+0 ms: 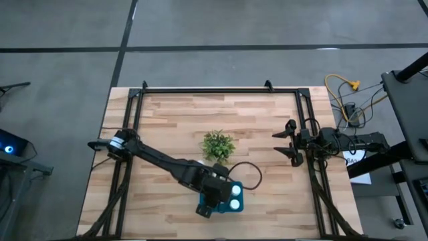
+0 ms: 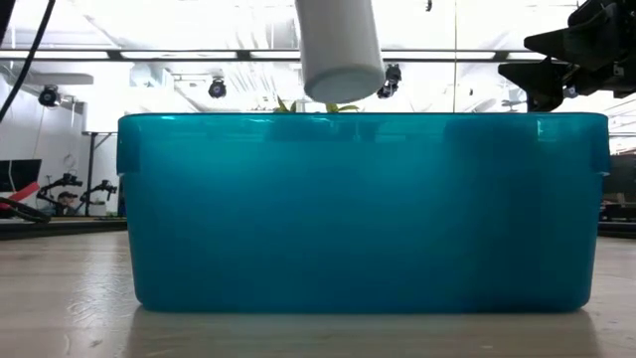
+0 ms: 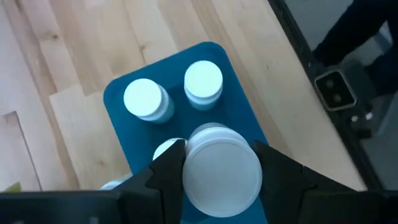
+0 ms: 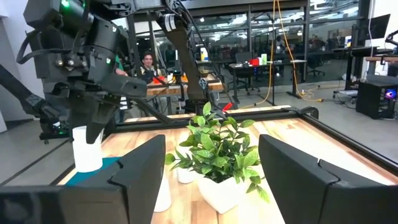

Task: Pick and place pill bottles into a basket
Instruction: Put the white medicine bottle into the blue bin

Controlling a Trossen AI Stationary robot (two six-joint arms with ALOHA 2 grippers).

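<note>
The teal basket (image 1: 227,206) stands near the table's near edge; it fills the low view (image 2: 363,209). Two white pill bottles (image 3: 146,99) (image 3: 203,81) stand upright inside it, and a third (image 3: 164,149) shows partly under my fingers. My left gripper (image 3: 221,163) is over the basket, shut on another white bottle (image 3: 221,180), which hangs above the rim in the low view (image 2: 340,50). My right gripper (image 1: 289,140) is open and empty at the table's right side, facing the plant (image 4: 217,152). My left gripper pinches the bottle's round side wall (image 3: 188,169) between its two fingers (image 3: 163,179), one on each side. The fingers come from above, pointing down. The bottle hangs upright, lifted clear, with its lower end (image 2: 343,88) just above the basket's rim.
A small green plant (image 1: 218,144) in a white pot stands mid-table, just beyond the basket. In the right wrist view two more white bottles (image 4: 163,194) (image 4: 185,175) stand on the table beside the pot. A black frame (image 1: 221,89) runs along the table's far edge and sides. A person (image 4: 148,62) sits in the room beyond.
</note>
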